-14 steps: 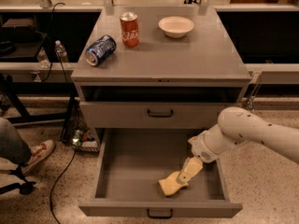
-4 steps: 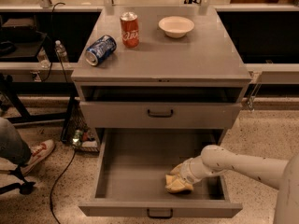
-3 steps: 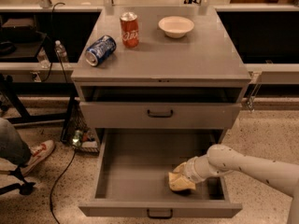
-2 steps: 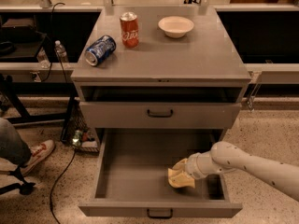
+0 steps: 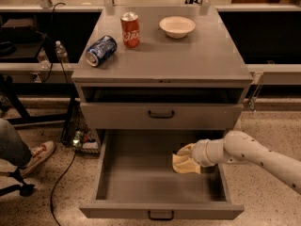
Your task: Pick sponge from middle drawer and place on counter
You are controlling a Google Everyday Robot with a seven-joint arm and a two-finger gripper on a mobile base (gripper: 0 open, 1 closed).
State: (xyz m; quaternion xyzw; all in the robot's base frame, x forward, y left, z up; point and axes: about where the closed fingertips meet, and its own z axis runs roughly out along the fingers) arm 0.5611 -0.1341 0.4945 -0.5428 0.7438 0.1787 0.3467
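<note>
The middle drawer (image 5: 136,175) is pulled wide open, showing its flat grey floor. The pale-yellow sponge (image 5: 180,164) is at the drawer's right side, held a little above the floor. My gripper (image 5: 188,157) reaches in from the right on a white arm and is shut on the sponge, with its fingers partly hidden by it. The counter (image 5: 197,55) is the grey top slab above.
On the counter stand a red soda can (image 5: 130,29), a blue can (image 5: 100,50) lying on its side, and a white bowl (image 5: 177,26). A closed drawer (image 5: 161,114) sits above the open one. A person's shoe (image 5: 37,155) and a cable lie on the floor at left.
My gripper came down onto the sponge in the drawer and closed on it. The sponge has since risen slightly off the drawer floor with the gripper.
</note>
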